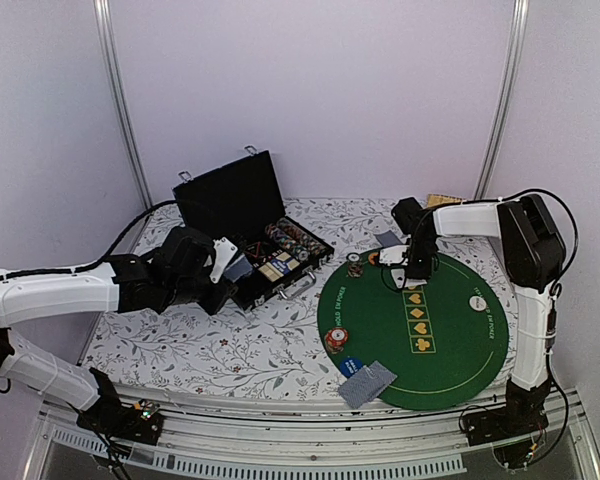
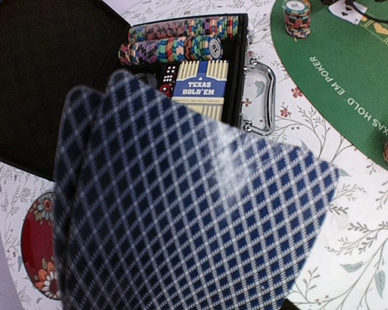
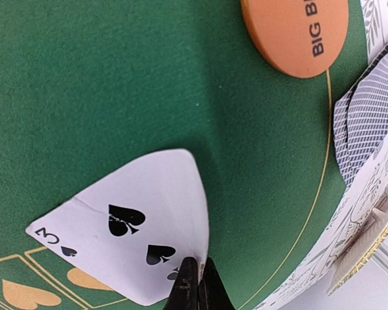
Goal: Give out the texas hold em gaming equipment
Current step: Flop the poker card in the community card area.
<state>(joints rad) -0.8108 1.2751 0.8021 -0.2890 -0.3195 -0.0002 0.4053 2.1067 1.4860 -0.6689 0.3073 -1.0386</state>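
**Top view.** The left tool hangs above the desk, just in front of the open black case. It grips a fan of cards. The right tool stands over the far part of the green mat. A chip stack sits to its left at the mat's rim, and a white disc lies to its right.

**Left wrist view.** The fan fills the frame, backs toward the camera, and hides the fingers. Beyond it the case holds rows of chips and a card box. A dark-red dish lies left of the fan.

**Right wrist view.** The fingertips are pressed together on one corner of a face-up three of spades, which rests on the mat. An orange disc lies beyond the tool. Face-down cards lie to its right at the rim.
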